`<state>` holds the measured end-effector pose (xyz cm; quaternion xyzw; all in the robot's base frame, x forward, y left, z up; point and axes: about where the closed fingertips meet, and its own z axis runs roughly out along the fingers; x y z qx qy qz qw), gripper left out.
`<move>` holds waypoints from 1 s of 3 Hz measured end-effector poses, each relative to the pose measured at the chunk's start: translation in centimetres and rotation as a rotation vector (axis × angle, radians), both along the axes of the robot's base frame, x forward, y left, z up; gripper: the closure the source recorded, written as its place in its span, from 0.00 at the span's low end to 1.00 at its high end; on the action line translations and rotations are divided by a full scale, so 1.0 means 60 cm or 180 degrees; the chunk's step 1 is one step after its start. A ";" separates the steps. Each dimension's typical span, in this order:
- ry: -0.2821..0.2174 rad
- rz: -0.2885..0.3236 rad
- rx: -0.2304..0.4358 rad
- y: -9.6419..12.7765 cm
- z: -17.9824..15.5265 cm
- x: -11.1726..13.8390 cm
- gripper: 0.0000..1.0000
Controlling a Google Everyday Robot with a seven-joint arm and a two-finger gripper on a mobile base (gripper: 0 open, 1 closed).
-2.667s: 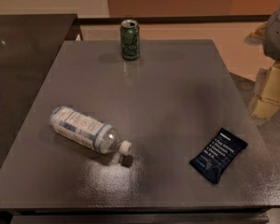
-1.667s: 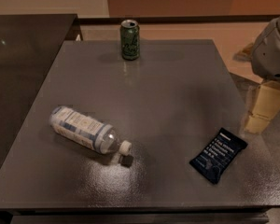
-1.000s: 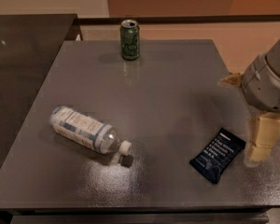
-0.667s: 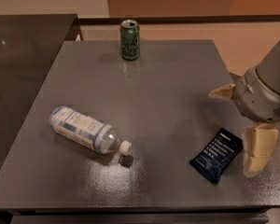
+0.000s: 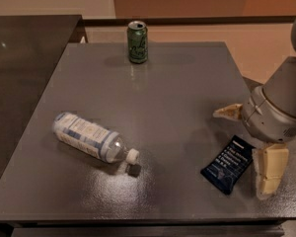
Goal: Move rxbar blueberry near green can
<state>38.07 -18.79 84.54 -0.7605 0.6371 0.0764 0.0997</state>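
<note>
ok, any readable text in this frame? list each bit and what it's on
Nothing can be quoted.
rxbar blueberry: lines of white text on the dark wrapper, too small to read.
green can: dark markings on its side, not legible.
bottle: white-blue label, print too blurred to read.
gripper: at the table's right side, fingers open either side of the bar, no text visible.

Metal green can (image 5: 137,42), table (image 5: 177,93) (glossy), matt gripper (image 5: 249,141) by rxbar blueberry (image 5: 227,164)

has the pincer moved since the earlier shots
Yes: the pincer came from the grey table's right edge down and inward to the flat navy snack bar wrapper.
</note>
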 end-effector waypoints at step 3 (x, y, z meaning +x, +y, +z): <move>0.0045 0.0074 0.0034 -0.006 -0.025 -0.012 0.50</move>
